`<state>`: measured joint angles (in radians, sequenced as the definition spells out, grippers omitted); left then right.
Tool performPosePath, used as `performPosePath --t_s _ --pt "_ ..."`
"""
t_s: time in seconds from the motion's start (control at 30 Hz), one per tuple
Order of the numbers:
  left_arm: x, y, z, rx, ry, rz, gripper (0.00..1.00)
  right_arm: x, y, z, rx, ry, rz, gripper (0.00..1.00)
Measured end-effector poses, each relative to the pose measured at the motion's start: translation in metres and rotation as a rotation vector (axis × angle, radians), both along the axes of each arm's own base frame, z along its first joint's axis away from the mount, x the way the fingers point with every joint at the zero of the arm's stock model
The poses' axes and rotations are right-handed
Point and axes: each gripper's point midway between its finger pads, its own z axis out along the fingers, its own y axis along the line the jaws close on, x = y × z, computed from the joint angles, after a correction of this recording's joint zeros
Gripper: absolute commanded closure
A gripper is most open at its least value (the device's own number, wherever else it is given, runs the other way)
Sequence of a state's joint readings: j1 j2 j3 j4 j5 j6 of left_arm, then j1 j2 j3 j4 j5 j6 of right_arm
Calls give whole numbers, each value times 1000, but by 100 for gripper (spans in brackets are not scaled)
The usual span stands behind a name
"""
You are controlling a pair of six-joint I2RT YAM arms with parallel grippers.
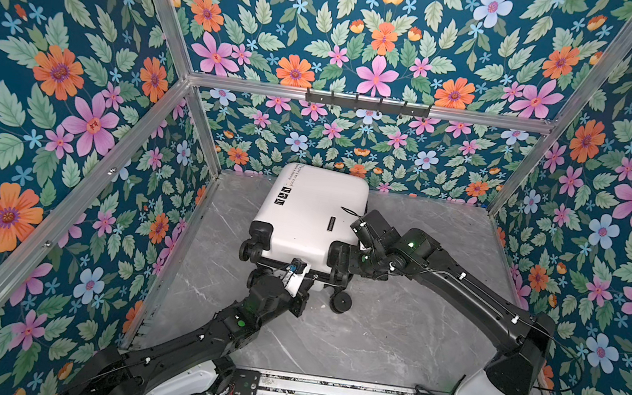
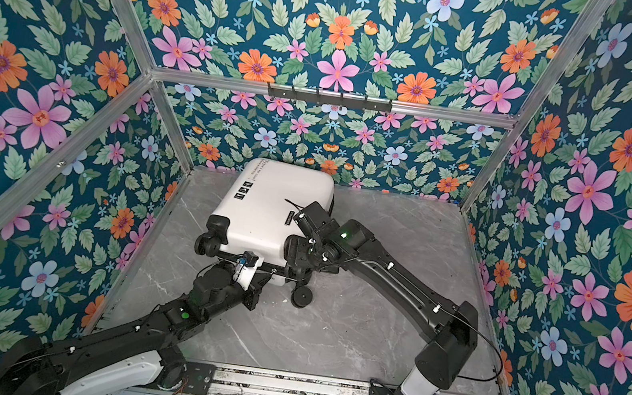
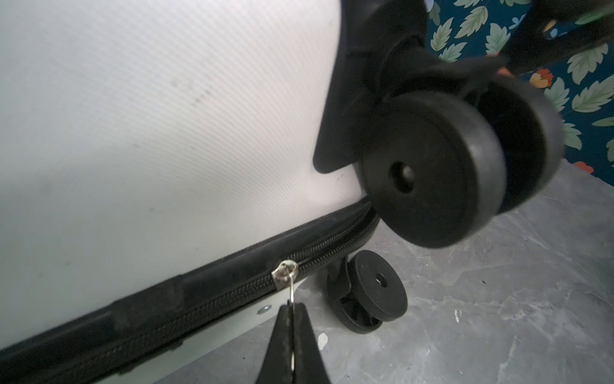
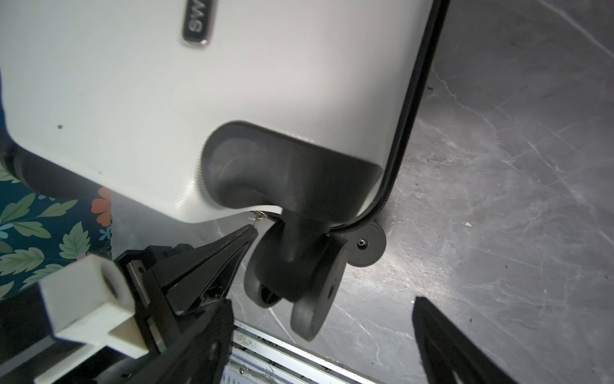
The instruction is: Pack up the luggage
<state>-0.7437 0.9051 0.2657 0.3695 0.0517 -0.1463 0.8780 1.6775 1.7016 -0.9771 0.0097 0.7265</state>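
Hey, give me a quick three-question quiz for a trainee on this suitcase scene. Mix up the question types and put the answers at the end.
1. True or false: the left gripper is shut on the zipper pull of the white suitcase.
2. Multiple choice: the right gripper is
A) open, near a spinner wheel
B) shut on the suitcase's handle
C) out of every view
3. Short answer: how many square icons are printed on the suitcase's shell?

Key: 1 true; 2 A; 3 three.
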Motion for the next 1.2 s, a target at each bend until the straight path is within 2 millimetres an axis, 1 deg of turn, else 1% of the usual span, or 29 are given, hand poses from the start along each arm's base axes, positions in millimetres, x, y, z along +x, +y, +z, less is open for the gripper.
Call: performPosePath --t_s 0.1,0.2,0.33,0.5,0.8,0.83,0.87,0.93,0.97,1.0,1.03,1.2 --pt "0 0 0 0 0 -1 100 -1 12 -4 -19 10 36 21" --pt "0 0 0 -1 0 -1 100 -2 15 -12 -50 32 50 27" --pt "0 0 1 -2 -2 -1 100 -1 14 -23 -88 55 55 29" --pt "0 0 1 -4 -4 0 100 3 21 -31 -104 62 69 31" --pt "-1 1 1 -4 -3 -1 100 8 26 -49 -131 87 66 50" --pt "-1 1 1 -3 -3 0 100 9 26 -50 -131 90 59 53" --pt "-1 1 1 -3 -2 0 100 11 24 -50 -129 94 43 59" --pt "-1 1 1 -4 -3 0 100 15 21 -52 -126 102 -14 75" --pt "-1 1 1 -4 -3 -1 100 17 18 -52 -121 113 -51 86" --pt "-2 0 1 -6 -3 -5 100 17 18 -53 -122 114 -50 98" --pt "-2 0 1 -7 -3 -8 100 18 18 -51 -121 108 -41 100" --pt "-3 -1 2 -10 -3 -15 100 17 26 -35 -74 80 -5 100"
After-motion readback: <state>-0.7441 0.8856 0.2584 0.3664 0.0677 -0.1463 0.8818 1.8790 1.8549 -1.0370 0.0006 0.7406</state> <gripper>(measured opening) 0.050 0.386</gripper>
